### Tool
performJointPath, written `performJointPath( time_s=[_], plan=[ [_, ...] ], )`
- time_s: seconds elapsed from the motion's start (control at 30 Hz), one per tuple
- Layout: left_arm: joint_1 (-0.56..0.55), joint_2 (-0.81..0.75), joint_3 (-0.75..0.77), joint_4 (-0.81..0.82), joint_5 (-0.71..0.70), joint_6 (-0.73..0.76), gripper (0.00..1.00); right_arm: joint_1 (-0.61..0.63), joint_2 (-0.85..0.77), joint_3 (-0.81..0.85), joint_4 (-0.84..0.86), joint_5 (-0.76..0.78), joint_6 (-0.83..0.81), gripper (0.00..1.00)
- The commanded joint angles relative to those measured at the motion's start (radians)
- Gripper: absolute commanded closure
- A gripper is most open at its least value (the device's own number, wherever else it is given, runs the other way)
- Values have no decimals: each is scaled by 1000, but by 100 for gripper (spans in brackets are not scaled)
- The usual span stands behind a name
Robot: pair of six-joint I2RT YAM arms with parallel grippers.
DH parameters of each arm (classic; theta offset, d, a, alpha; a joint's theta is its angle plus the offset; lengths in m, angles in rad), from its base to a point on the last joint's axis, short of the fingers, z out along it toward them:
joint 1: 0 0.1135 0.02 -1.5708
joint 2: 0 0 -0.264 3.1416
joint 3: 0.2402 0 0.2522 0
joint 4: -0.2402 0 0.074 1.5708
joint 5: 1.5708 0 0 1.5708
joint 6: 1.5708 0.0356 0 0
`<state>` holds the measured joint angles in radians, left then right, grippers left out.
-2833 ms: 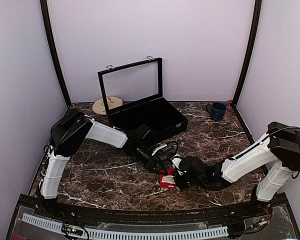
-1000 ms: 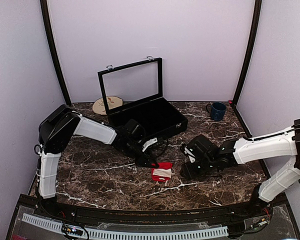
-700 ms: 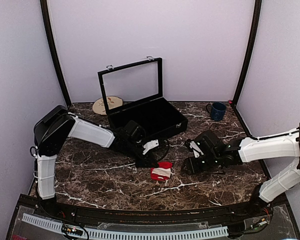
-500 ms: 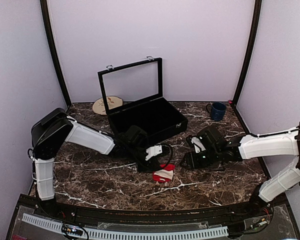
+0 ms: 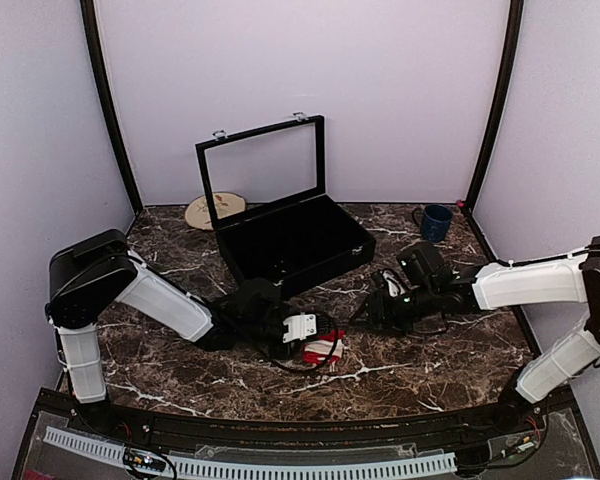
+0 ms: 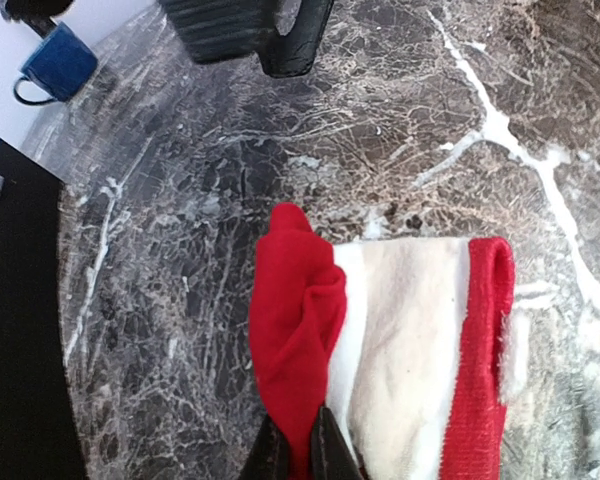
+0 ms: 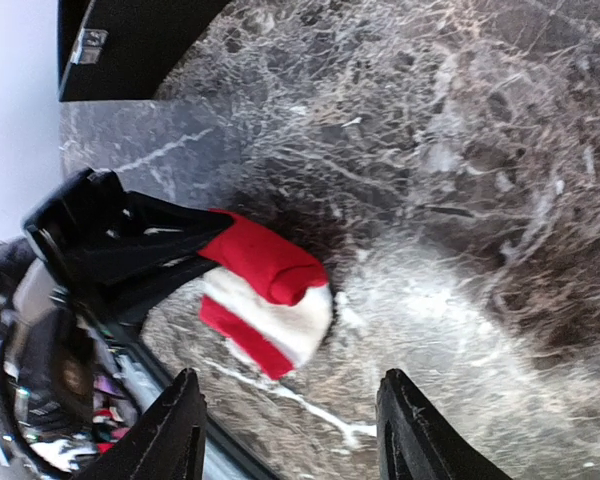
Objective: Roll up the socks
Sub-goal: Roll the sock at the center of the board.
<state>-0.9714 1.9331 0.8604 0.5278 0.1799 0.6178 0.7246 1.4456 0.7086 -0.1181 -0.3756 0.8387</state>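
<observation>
The socks [image 5: 324, 349] form a small red bundle with a cream-white band on the marble table [image 5: 180, 350], in front of the black case. My left gripper [image 5: 306, 334] lies low at their left side. In the left wrist view its fingertips [image 6: 298, 445] are shut on a red fold of the socks [image 6: 400, 340]. My right gripper [image 5: 373, 310] hovers to the right of the socks, apart from them. The right wrist view has its fingers [image 7: 185, 420] wide open with nothing between them, and the socks [image 7: 270, 290] lie ahead of the right gripper [image 7: 290, 385].
An open black case [image 5: 300, 240] with its lid raised stands behind the middle of the table. A blue mug [image 5: 437, 221] sits at the back right. A round wooden disc [image 5: 210, 211] lies at the back left. Purple walls close in three sides.
My right gripper opened and rose away from the socks, slightly to the right. My left gripper kept its hold and turned, staying low, with the socks shifted slightly.
</observation>
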Motion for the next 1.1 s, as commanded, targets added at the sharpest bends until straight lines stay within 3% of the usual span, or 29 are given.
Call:
performJointPath(
  time_s=[0.0, 0.43, 0.5, 0.63, 0.87, 1.07],
  plan=[
    [-35, -12, -94, 159, -144, 104, 100, -5, 10, -6, 112, -106, 148, 44],
    [-110, 56, -141, 372, -302, 261, 100, -5, 107, -69, 322, -218, 363, 45],
    [-117, 61, -144, 384, -317, 276, 100, -4, 118, -49, 309, -206, 336, 45],
    [-129, 63, -157, 401, -331, 299, 100, -4, 125, 51, 102, -123, 172, 45],
    [-150, 81, -183, 463, -377, 335, 100, -14, 206, 8, 240, -195, 235, 45],
    [-163, 97, -188, 503, -410, 368, 100, -15, 242, 25, 222, -195, 214, 45]
  ],
)
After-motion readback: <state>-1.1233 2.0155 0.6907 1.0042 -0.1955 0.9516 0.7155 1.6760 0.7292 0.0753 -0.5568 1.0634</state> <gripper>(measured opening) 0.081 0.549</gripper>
